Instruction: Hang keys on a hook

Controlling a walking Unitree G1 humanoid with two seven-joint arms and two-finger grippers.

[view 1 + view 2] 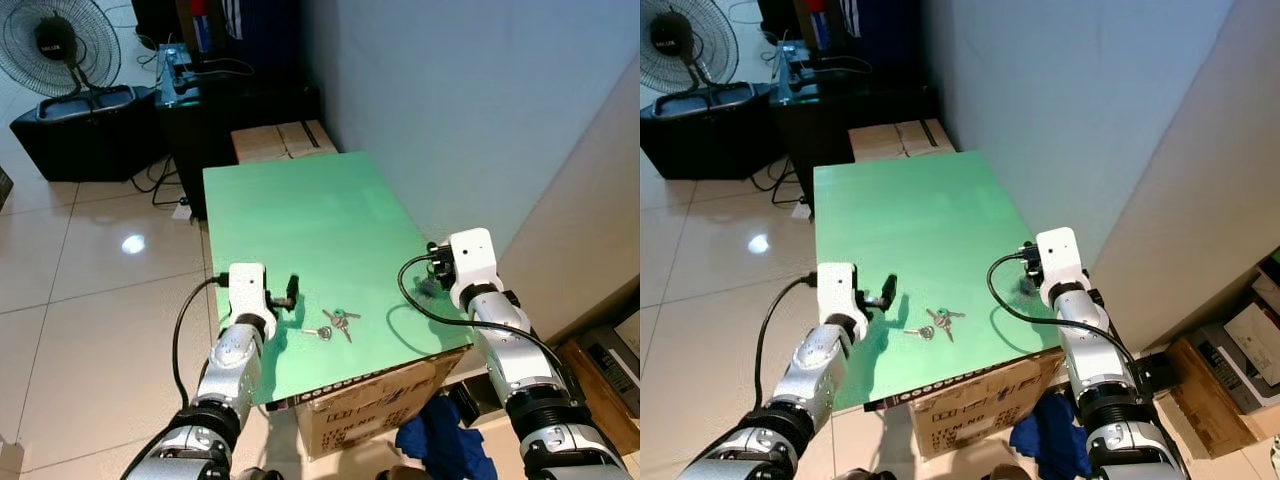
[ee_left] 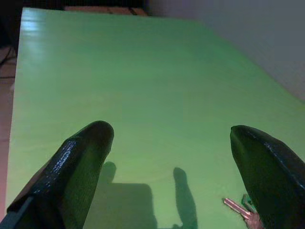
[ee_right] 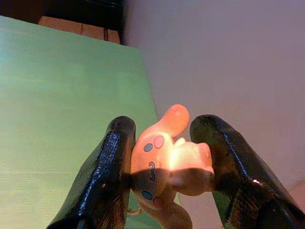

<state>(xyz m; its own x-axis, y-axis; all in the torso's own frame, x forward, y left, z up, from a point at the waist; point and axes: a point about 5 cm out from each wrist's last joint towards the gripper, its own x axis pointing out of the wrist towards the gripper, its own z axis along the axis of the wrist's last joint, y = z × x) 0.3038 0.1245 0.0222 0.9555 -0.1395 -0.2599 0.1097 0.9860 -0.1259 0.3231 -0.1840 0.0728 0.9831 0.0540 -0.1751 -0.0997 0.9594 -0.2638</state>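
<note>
Desk [image 1: 300, 210]: far half lying bare, giving open passage. Wall [image 1: 480, 100]: closing off the right edge. Keys [image 1: 336, 322]: lying near the front edge, between both arms. Cardboard box [image 1: 280, 140]: standing beyond the far end.

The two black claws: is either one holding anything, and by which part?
The right gripper clamps a small cartoon-faced hook figure by its two sides. The left gripper is open and empty; the keys lie on the green table.
</note>
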